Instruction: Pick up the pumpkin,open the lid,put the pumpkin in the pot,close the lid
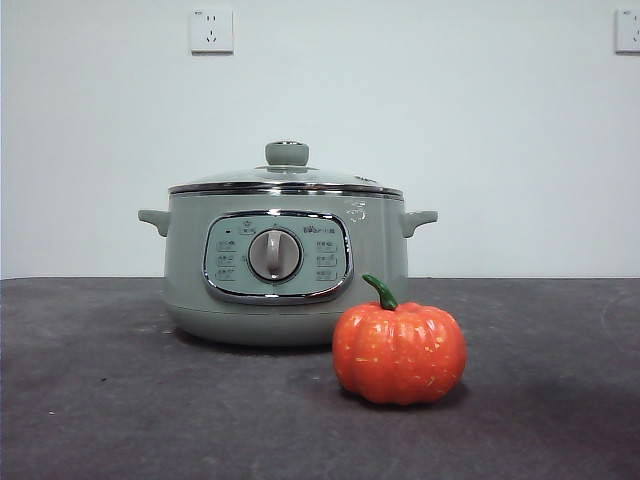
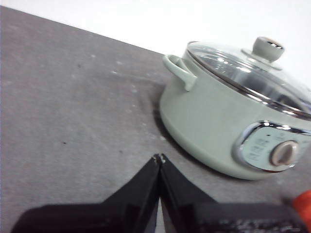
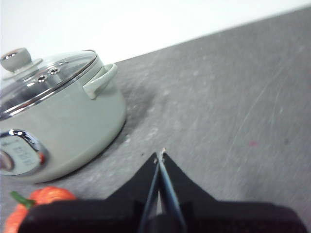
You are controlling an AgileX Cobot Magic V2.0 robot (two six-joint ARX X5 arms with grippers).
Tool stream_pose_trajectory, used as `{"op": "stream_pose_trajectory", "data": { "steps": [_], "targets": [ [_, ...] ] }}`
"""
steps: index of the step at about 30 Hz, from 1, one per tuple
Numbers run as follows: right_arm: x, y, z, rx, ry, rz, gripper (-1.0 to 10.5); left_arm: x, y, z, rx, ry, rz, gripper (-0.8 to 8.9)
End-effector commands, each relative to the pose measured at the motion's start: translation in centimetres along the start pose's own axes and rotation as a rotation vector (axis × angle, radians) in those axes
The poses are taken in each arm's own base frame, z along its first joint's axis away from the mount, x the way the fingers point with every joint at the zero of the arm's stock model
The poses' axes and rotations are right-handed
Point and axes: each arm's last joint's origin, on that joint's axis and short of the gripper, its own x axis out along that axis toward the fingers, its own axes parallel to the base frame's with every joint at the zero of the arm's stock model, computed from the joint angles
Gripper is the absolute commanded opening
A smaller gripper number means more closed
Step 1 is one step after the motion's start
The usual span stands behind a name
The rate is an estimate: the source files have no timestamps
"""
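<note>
The orange pumpkin (image 1: 399, 352) with a green stem stands on the dark table in front of the pot, to its right. The sage-green pot (image 1: 285, 265) stands at the middle with the glass lid (image 1: 285, 178) closed on it. My left gripper (image 2: 159, 158) is shut and empty, over the table to the left of the pot (image 2: 218, 121); the lid (image 2: 248, 73) shows there too. My right gripper (image 3: 160, 154) is shut and empty, to the right of the pot (image 3: 63, 126), with the pumpkin (image 3: 41, 206) beside it. Neither gripper shows in the front view.
A dark grey table (image 1: 120, 400) stretches around the pot. A white wall stands behind with power sockets (image 1: 211, 30) high up.
</note>
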Motion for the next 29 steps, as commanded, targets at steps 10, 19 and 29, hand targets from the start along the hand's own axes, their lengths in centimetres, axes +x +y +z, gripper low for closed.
{"op": "stream_pose_trajectory", "data": {
  "steps": [10, 19, 29],
  "targets": [
    [-0.4, 2.1, 5.4, 0.083, 0.013, 0.074, -0.1, -2.0, -2.3, 4.2, -0.05, -0.008, -0.05, -0.08],
    [-0.2, 4.3, 11.3, -0.002, 0.266, 0.168, -0.1, -2.4, -4.5, 8.9, 0.0, 0.145, -0.158, -0.08],
    [-0.7, 6.8, 16.8, -0.175, 0.546, 0.225, -0.1, -2.1, -6.3, 12.9, 0.107, 0.365, -0.286, -0.08]
  ]
}}
